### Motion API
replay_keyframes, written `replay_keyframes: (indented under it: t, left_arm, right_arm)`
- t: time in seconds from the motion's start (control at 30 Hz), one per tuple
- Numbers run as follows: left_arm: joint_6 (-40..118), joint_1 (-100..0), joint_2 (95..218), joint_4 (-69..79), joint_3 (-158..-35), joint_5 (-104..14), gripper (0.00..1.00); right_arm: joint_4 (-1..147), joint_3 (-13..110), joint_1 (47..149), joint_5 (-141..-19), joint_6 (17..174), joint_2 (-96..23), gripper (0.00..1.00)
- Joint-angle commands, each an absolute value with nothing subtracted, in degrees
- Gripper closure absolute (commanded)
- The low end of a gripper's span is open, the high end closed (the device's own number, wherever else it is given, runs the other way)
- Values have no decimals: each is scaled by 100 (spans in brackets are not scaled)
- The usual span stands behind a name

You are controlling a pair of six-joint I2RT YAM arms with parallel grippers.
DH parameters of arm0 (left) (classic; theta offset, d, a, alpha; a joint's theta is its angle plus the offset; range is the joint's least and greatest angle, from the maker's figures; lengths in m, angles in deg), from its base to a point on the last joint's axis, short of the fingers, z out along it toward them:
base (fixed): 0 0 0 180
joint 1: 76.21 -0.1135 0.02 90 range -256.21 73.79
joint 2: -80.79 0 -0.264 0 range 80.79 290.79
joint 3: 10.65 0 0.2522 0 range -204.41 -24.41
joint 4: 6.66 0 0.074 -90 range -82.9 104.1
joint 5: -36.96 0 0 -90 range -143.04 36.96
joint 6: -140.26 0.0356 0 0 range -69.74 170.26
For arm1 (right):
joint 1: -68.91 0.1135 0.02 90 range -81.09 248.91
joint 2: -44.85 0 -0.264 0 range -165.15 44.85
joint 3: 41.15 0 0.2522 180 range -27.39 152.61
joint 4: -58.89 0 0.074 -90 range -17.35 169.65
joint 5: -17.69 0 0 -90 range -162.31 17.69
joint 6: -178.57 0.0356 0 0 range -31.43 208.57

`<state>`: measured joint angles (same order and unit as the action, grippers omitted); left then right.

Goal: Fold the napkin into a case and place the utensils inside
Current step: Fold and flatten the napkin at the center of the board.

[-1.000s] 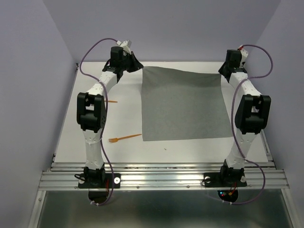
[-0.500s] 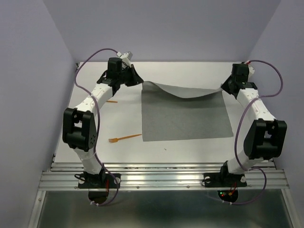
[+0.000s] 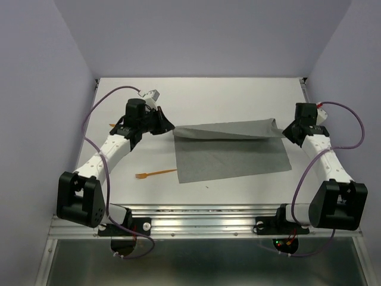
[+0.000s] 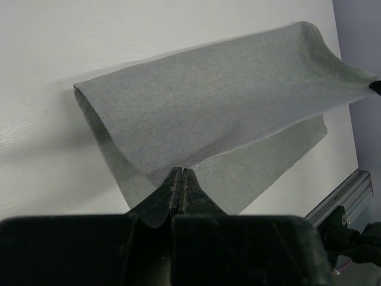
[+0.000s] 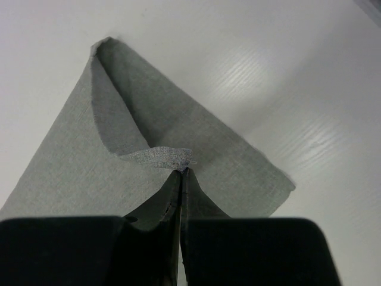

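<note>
Three lavender walls [image 3: 202, 36] enclose a white table [image 3: 238, 95] (grey napkin [image 3: 232, 158] half lifted).

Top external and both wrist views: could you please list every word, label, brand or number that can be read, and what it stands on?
None: no text can be read in any view.
The napkin is plain grey, the fork plain orange, the table plain white; the left arm and right arm show no legible marking.
</note>
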<state>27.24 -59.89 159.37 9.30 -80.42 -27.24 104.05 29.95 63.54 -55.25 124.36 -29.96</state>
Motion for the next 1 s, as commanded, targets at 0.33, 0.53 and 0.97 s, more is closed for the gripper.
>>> replay_keyframes:
  t: [0.33, 0.53, 0.97]
  left_arm:
    - [2556, -5213, 15409, 587, -7417, -2913, 100]
    - [2434, -5090, 15303, 587, -7196, -3019, 100]
    - [2451, -5054, 15119, 903, -7240, -3300, 100]
  right_arm:
    - [10499, 2623, 6082, -5165, 12733, -2573, 99]
    - [10569, 2350, 6082, -5376, 12724, -2450, 99]
    - [10693, 2086, 6082, -5323, 12759, -2380, 99]
